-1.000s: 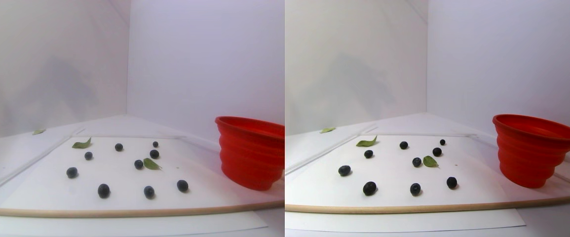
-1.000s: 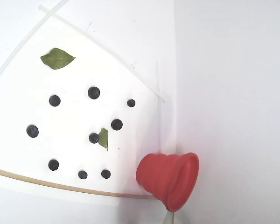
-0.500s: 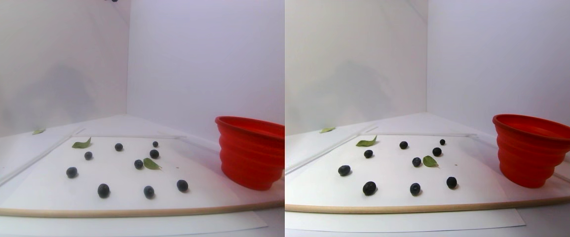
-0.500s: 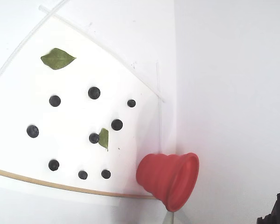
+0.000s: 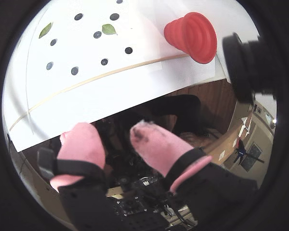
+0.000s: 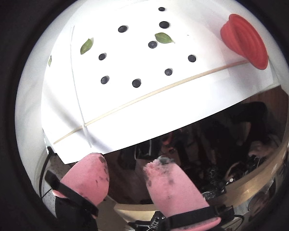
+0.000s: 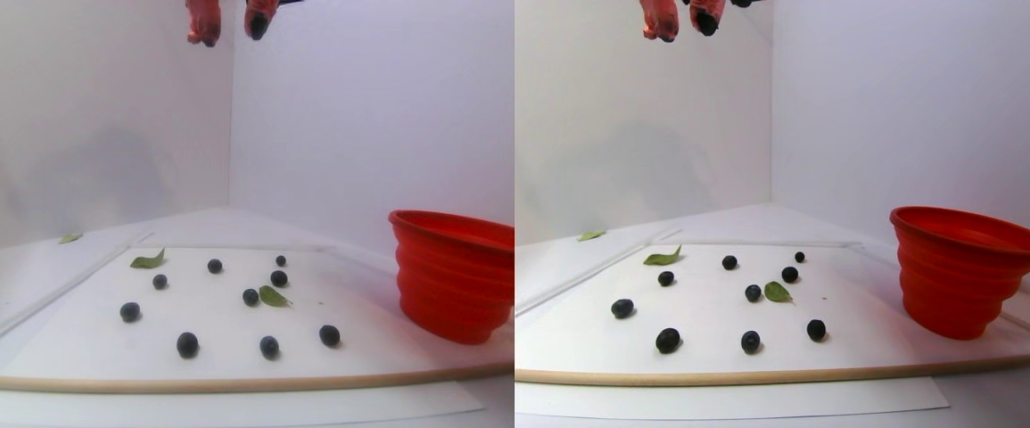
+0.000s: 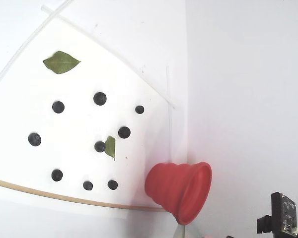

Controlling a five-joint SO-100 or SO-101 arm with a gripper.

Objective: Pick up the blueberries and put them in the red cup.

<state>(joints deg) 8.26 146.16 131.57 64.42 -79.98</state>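
Note:
Several blueberries (image 7: 187, 344) (image 8: 100, 98) lie scattered on a white sheet (image 7: 78, 343). At the sheet's right end the red cup (image 7: 452, 276) (image 8: 181, 191) stands upright; no berry shows in it. My gripper (image 7: 231, 32) hangs high above the sheet's near edge at the top edge of the stereo pair view, far from berries and cup. Both wrist views show its pink fingers apart, the gripper (image 5: 111, 132) (image 6: 126, 163) open and holding nothing. From there the blueberries (image 6: 137, 83) and red cup (image 5: 192, 36) look small and distant.
Green leaves (image 7: 148, 260) (image 8: 61, 62) lie among the berries, one leaf (image 8: 110, 147) touching a berry. A thin wooden strip (image 7: 211, 384) borders the sheet's near edge. White walls close the back and right. A black arm part (image 8: 283, 220) shows at the fixed view's bottom right.
The pink fingertips have come down into the top of the stereo pair view. The black arm part has moved further into the fixed view's corner. Berries and cup have not moved.

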